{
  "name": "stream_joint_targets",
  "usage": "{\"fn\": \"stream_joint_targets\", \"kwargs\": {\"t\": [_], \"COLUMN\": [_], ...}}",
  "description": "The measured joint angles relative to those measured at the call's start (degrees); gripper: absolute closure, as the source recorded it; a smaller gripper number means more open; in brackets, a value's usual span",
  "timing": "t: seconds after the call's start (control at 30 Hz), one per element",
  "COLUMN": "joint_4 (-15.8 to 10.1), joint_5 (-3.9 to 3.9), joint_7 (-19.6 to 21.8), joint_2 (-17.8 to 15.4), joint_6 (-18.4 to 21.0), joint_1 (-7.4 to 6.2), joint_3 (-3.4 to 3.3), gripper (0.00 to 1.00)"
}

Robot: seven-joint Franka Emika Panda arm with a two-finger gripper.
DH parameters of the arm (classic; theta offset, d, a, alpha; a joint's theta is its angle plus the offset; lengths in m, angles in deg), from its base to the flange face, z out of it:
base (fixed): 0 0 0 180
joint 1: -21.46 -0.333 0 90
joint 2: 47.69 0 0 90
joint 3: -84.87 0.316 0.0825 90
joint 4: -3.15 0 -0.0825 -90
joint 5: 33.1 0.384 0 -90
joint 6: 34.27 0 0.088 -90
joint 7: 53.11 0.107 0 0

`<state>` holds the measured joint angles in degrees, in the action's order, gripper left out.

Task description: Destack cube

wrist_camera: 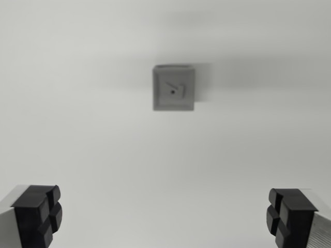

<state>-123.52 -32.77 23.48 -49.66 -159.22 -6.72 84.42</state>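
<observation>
Spread wide, the black-padded tool (165, 217) shows at the frame's bottom corners, holding nothing. Up in the centre, a grey cube stack (173, 88) rests on the pale worktop (77, 155). A badly centred descent could knock both cubes over, I judge.

Well ahead of the gripper (165, 214), the small grey square-topped cube (173, 88) shows a dull, matt face with no shine; it reads as plastic, though the picture is too soft to be sure. A faint raised mark and a dark dot break its otherwise smooth top. The pale, plain white table surface (103, 155) beneath looks smooth and matt, throwing only soft shadow. Close in, the black moulded finger pads (39, 212) look like rubber or plastic, faintly satiny, cut by deep grooves. Behind them sit silvery brushed-metal finger bodies (319, 227), finely ribbed on the wrist view's right.
</observation>
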Motion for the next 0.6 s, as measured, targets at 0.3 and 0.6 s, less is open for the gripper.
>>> {"fn": "stream_joint_targets", "kwargs": {"t": [0.3,0.6], "joint_4": [1.3,1.6], "joint_5": [-0.01,-0.01], "joint_7": [0.0,0.0], "joint_2": [-1.0,-1.1], "joint_6": [2.3,2.8], "joint_1": [0.0,0.0], "joint_3": [0.0,0.0], "gripper": [0.0,0.0]}}
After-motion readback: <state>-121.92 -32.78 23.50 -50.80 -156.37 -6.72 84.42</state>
